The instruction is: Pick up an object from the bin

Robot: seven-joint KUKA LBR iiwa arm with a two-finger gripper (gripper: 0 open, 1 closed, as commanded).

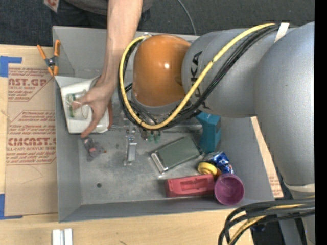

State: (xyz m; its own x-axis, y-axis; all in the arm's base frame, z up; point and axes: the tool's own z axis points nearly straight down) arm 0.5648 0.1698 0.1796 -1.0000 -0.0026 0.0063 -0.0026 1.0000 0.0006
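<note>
1. The arm (265,70) comes in from the right of the frame, and its orange cover (158,70) sits over the upper middle of the bin (69,177)
2. The gripper (131,156) hangs below the cover, over bare floor left of the bin's centre; whether it is open or closed cannot be told, and nothing is seen held in it
3. Nearest to it are a small dark item (92,148) to the left and a flat grey case (175,153) to the right, both apart from it
4. A person's hand (97,103) reaches in from the top and rests on a white box (76,114) at the bin's left wall
5. Lower right holds a red flat item (190,186), a purple cup (229,189), a yellow piece (206,168) and a blue wrapper (223,161), lying close together
6. A teal box (210,131) stands above these, partly under the arm
</note>
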